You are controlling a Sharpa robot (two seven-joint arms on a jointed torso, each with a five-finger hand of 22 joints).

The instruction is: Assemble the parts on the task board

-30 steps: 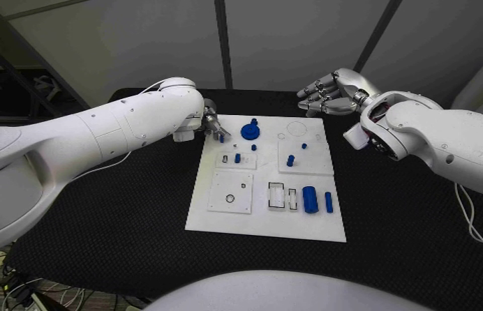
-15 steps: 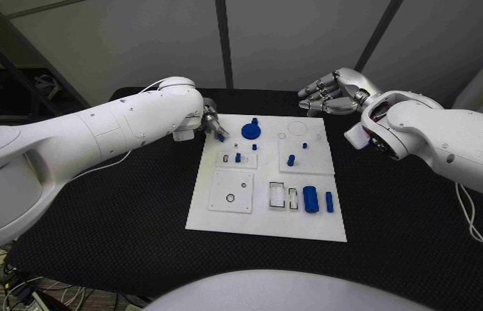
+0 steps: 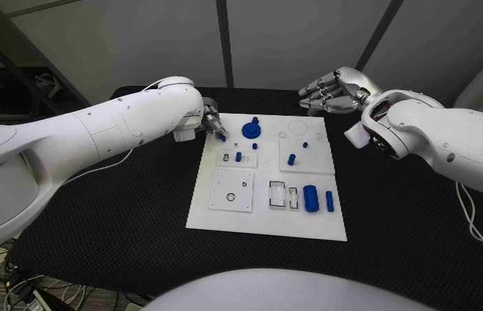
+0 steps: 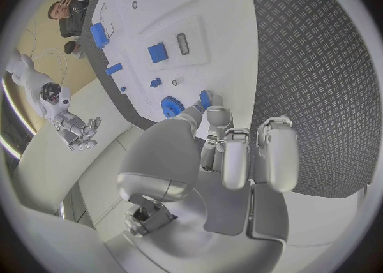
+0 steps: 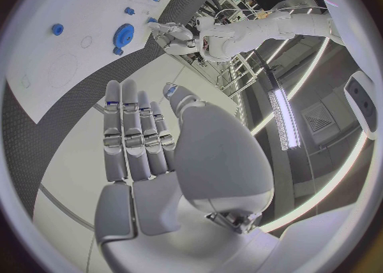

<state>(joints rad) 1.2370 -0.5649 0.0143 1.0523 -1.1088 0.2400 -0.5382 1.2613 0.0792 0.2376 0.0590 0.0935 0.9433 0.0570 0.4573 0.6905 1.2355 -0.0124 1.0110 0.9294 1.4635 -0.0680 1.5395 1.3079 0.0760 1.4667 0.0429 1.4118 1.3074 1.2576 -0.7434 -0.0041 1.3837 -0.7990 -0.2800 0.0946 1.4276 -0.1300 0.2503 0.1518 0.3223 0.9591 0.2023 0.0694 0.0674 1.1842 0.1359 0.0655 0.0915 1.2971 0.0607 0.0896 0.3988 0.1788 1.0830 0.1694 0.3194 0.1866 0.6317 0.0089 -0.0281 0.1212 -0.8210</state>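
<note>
Item: task board (image 3: 264, 217), white plate, lay mid-bench (image 3: 121, 234) on the black mat.
Parts I logged on it: blue gear-like piece (image 3: 250, 130) near the far edge; small blue pegs (image 3: 291, 160) standing in the middle blocks; a thick blue cylinder (image 3: 310, 199) and a slimmer blue bar (image 3: 328, 201) lying side by side at the near right.
Left hand (image 3: 212, 124): at the board's far left corner, fingertips pinching a small blue part (image 4: 205, 99), just beside the gear-like piece.
Right hand (image 3: 330, 92): held above the bench beyond the board's far right corner, fingers straight and close together, holding nothing, touching nothing I could see
</note>
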